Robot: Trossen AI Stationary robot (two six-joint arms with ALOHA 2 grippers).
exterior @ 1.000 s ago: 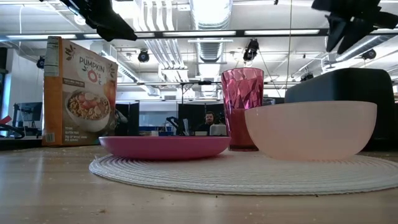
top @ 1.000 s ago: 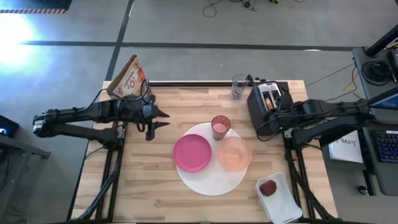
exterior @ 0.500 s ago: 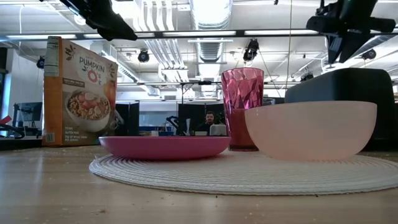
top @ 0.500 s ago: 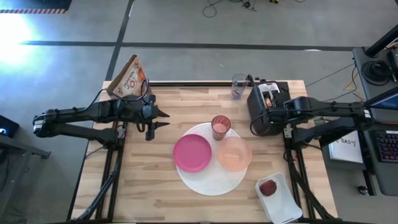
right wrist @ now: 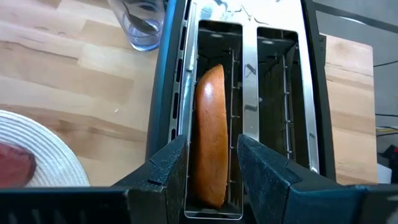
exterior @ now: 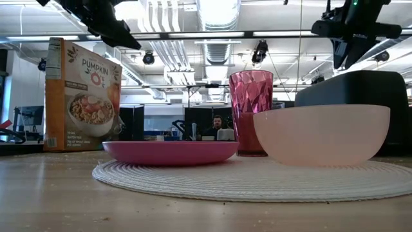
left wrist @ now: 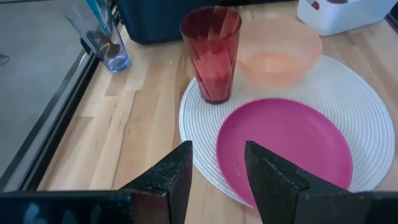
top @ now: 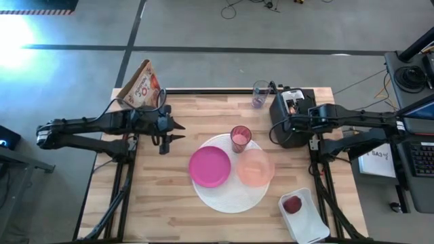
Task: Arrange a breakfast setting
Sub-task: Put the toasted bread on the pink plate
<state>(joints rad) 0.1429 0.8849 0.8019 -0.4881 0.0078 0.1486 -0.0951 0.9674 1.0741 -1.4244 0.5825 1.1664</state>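
At the centre of the high view, the large white round disc (top: 232,177) is lying on the wooden table (top: 169,203), carrying the small magenta plate (top: 209,166) on its left part, the translucent peach bowl (top: 255,167) on its right part and the pink tumbler (top: 240,138) at its upper edge. The left gripper (top: 171,132) is hanging over bare wood left of the disc, its jaws standing apart and holding nothing. The right gripper (top: 290,108) is hovering over the black toaster (top: 291,120) at the upper right; a clear glass (top: 260,94) is standing just left of the toaster. The cereal (top: 141,86) box is sitting at the table's upper left corner, and the small red fruit (top: 293,204) is lying in the white rectangular tray (top: 305,218) at the lower right.

In the low view, plate, tumbler and bowl are sitting in a row on the disc, with the cereal box at the left.

In the left wrist view, the left gripper's fingers (left wrist: 272,180) are showing a narrow empty gap, pointing toward the plate.

In the right wrist view, the right gripper's fingers (right wrist: 268,175) are standing on either side of the bagel (right wrist: 210,143), which is sitting upright in the toaster's left slot; I cannot tell whether they are touching it.
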